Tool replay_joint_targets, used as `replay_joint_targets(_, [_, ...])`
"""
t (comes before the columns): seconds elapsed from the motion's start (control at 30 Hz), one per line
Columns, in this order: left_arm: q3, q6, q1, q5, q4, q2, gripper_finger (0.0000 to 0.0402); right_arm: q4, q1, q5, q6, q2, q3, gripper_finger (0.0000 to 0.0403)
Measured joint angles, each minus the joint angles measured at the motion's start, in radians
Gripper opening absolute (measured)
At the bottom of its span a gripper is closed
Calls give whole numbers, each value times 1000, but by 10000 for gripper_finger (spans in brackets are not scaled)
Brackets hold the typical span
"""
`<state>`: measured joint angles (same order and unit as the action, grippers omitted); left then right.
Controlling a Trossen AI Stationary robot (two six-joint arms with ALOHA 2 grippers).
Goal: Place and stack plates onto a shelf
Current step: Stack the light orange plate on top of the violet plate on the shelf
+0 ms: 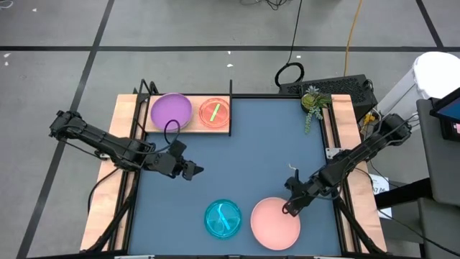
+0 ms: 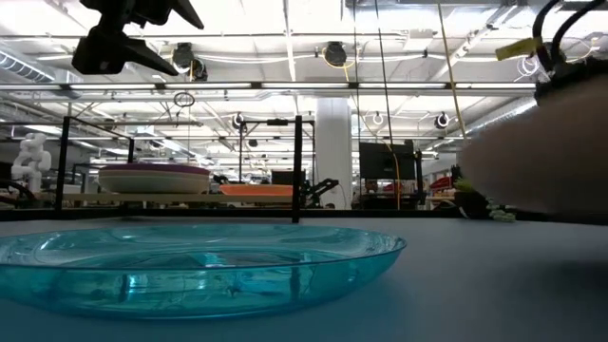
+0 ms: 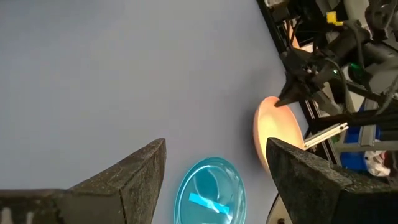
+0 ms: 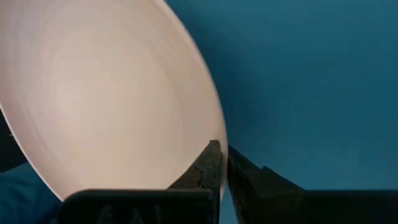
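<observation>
Left gripper (image 1: 192, 171) hovers released above mid-table. On the shelf (image 1: 183, 128) sit the purple plate (image 1: 171, 110) and orange plate (image 1: 214, 112). Unshelved: teal plate (image 1: 223, 219) and salmon plate (image 1: 275, 222), its rim pinched by the right gripper (image 1: 290, 206).

Shelf (image 1: 183, 129) sits at far-left edge of tabletop (image 1: 251, 151). On it, 2 plates side by side: larger plate (image 1: 171, 111) to the left, smaller plate (image 1: 214, 113) to the right, w/ a stick-like stripe in it. Plant (image 1: 313, 102) at far-right corner. Near front edge, 2 more plates just beside each other: small one (image 1: 223, 219) left, large one (image 1: 275, 222) right. Left gripper (image 1: 188, 170) is over tabletop's left-centre, between shelf & front plates. Right gripper (image 1: 290, 207) is at far-right rim of the front large plate.
</observation>
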<state>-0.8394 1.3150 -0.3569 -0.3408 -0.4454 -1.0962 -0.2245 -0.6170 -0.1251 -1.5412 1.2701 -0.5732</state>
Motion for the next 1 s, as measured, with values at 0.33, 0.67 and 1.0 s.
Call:
replay_joint_targets(0.33, [0, 25, 0, -62, 0, 0, 281, -13, 0, 123, -97, -110, -44, 1])
replay_joint_targets(0.67, [0, 4, 0, -81, 81, 0, 300, -218, 24, 135, -115, -129, -189, 0])
replay_joint_targets(1.0, [0, 55, -3, -50, 208, 0, 371, -371, 38, 285, -98, -129, -333, 0])
